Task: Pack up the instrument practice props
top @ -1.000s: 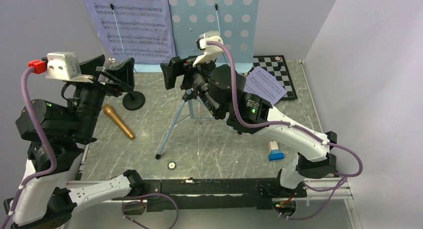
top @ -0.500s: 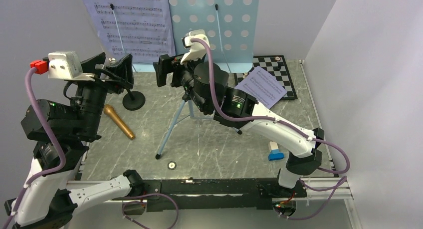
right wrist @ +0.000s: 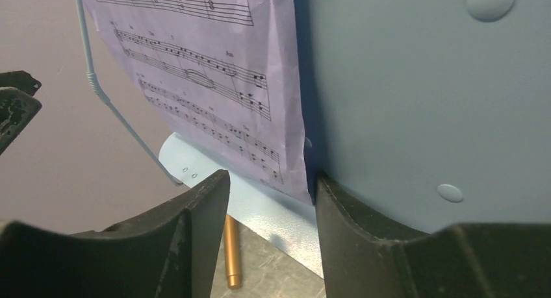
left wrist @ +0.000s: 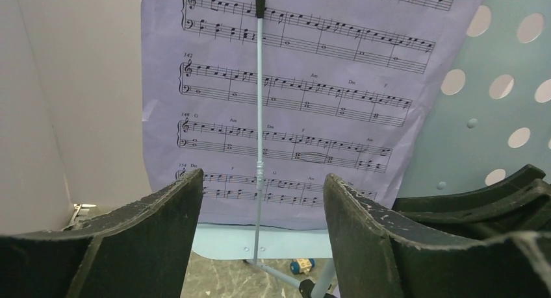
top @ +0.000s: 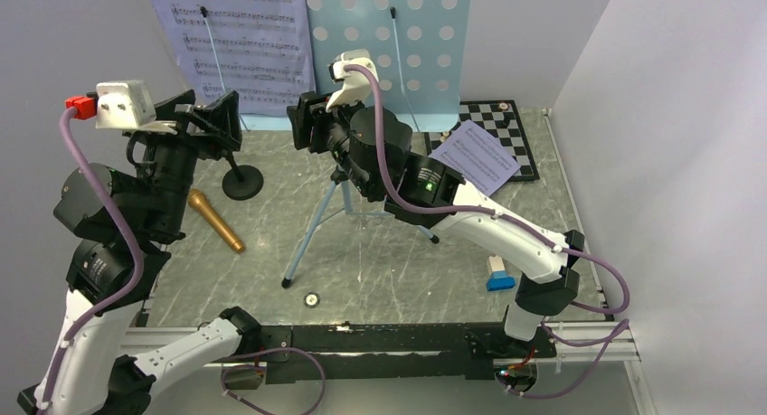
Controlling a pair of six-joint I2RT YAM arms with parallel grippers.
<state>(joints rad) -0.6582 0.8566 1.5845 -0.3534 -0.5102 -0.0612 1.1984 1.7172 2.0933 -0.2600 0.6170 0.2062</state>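
The light-blue music stand stands at the back on its tripod. A lavender sheet-music page rests on the left half of its desk, under a thin wire holder. My left gripper is open in front of that page's lower part, touching nothing. My right gripper is open at the page's lower right corner, with the right finger against the desk face. A second page lies at the right. The gold-brown microphone and the black mic stand sit at the left.
A chessboard lies at the back right under the loose page. A toy brick car sits near the right arm's base, and a small round disc by the front edge. Grey walls close in the left, back and right.
My right gripper has swung left to the page's right edge and its jaws have narrowed. The left gripper has moved slightly toward the page and narrowed a little.
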